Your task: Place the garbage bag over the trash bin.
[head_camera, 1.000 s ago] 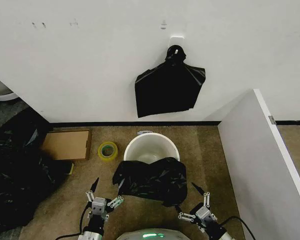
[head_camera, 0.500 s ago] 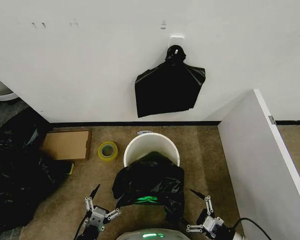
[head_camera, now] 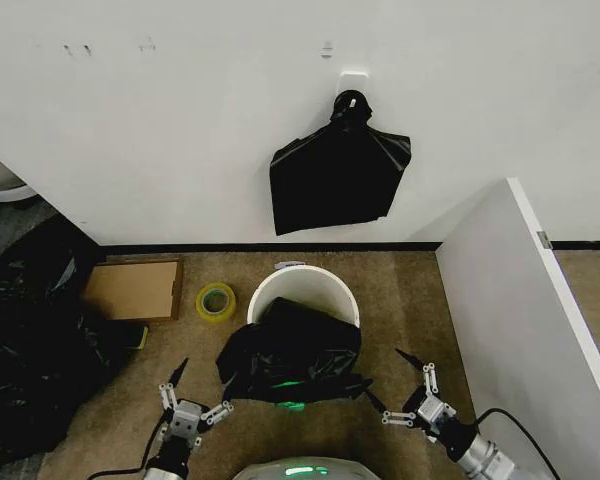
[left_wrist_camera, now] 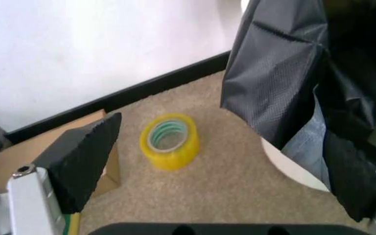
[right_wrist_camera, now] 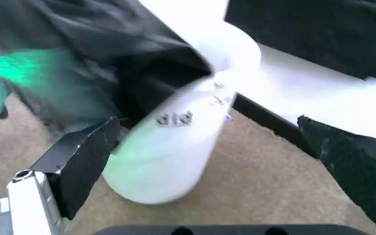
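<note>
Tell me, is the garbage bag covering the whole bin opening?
No. The garbage bag drapes the trash bin's near side; the far rim stays bare.

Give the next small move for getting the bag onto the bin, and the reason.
Probably bring both open tools back in to the garbage bag: it is draped on the trash bin's near rim only, with the left tool's right finger still against it.

A bare indoor test or utility corner is indicated, not a furnished room: short brown carpet is bounded by a plain white wall with black skirting. A knotted black bag is hung from a hook on that wall. At the wall's foot, a flattened cardboard piece, a yellow tape roll and a white bucket are left on the carpet; a white partition panel is stood to the bucket's right.
</note>
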{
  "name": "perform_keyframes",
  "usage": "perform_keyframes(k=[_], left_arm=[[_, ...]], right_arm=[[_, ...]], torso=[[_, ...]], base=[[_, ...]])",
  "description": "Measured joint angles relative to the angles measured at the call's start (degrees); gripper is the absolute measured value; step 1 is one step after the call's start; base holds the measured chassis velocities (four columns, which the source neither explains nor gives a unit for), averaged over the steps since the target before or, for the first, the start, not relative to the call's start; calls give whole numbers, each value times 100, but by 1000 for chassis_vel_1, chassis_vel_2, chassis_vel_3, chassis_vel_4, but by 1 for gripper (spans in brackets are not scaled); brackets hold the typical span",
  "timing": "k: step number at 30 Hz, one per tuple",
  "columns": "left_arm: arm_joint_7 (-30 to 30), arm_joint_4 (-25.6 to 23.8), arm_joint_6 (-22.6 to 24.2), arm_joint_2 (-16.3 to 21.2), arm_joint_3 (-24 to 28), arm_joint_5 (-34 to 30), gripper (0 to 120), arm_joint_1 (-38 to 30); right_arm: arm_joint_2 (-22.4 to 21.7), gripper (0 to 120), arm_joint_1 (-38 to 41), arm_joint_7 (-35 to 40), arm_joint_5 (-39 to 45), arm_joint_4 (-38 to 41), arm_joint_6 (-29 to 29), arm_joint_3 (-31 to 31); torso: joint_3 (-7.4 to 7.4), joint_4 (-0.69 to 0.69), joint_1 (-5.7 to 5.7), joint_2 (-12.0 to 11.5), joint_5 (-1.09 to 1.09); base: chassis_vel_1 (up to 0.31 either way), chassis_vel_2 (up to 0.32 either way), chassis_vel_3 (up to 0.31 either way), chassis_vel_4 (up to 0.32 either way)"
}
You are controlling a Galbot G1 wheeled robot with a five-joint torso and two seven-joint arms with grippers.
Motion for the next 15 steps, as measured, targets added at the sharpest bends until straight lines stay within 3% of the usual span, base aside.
perform_keyframes(k=[7,10,15], left_arm=[[75,20,-266,-38,75,-12,100,24],[499,-101,-832,-87,152,-58,100,57],[899,-191,-1062,-114,171,-29,100,53]], right_arm=[[13,100,165,-81,87,-332,8,89],[53,100,184,-108,198,-246,47,87],[83,100,137,-312,445,201,146,96]], torso=[[0,1,0,0,0],[0,0,0,0,1],[0,0,0,0,0]], base=[[0,0,0,0],[0,0,0,0],[0,0,0,0]])
